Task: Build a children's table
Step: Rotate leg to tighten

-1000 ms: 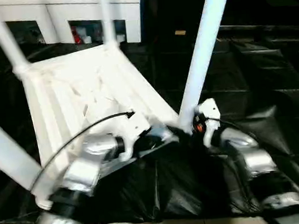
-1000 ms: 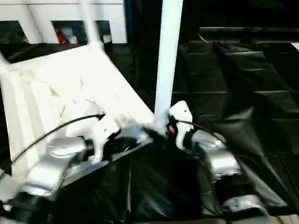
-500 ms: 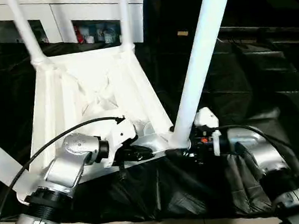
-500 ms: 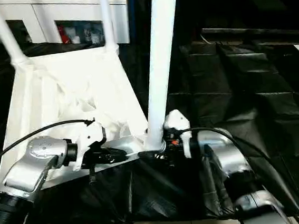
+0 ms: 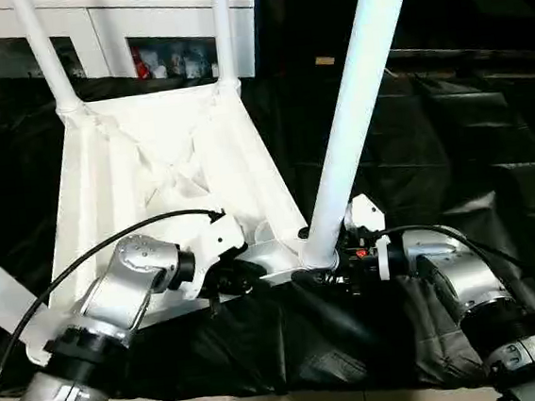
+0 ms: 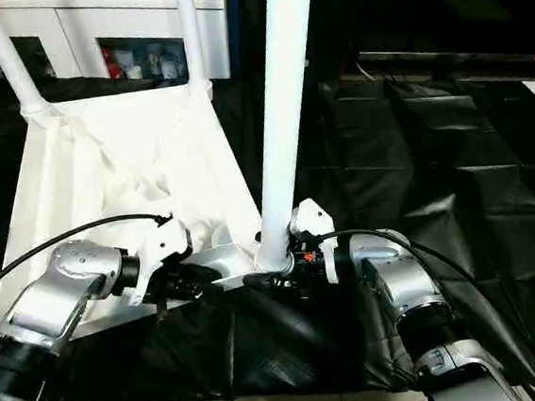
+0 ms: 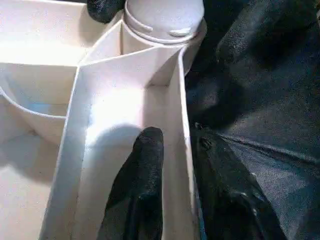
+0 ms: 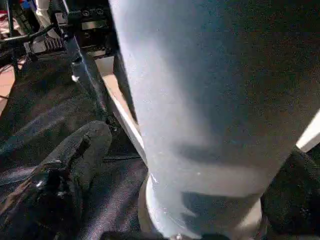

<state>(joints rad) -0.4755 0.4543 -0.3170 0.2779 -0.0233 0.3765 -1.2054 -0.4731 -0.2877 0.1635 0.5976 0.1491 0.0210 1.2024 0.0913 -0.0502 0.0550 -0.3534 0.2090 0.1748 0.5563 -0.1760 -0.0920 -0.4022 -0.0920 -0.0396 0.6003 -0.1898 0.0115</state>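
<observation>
Upside-down white tabletop (image 5: 142,175) on black sheeting (image 5: 452,145), ribbed underside up, legs standing in the corner sockets. Nearest leg (image 5: 353,107) rising from the near right corner. Left gripper (image 7: 172,150) straddling the near rim wall, one finger (image 7: 142,175) inside, the other outside, slightly parted. Right gripper (image 5: 336,272) spread wide around that leg's base. White cabinet (image 5: 137,23) behind.

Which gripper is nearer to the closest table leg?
Right. The right gripper is at the base of the leg, one finger each side; the left gripper straddles the tabletop rim beside it.
</observation>
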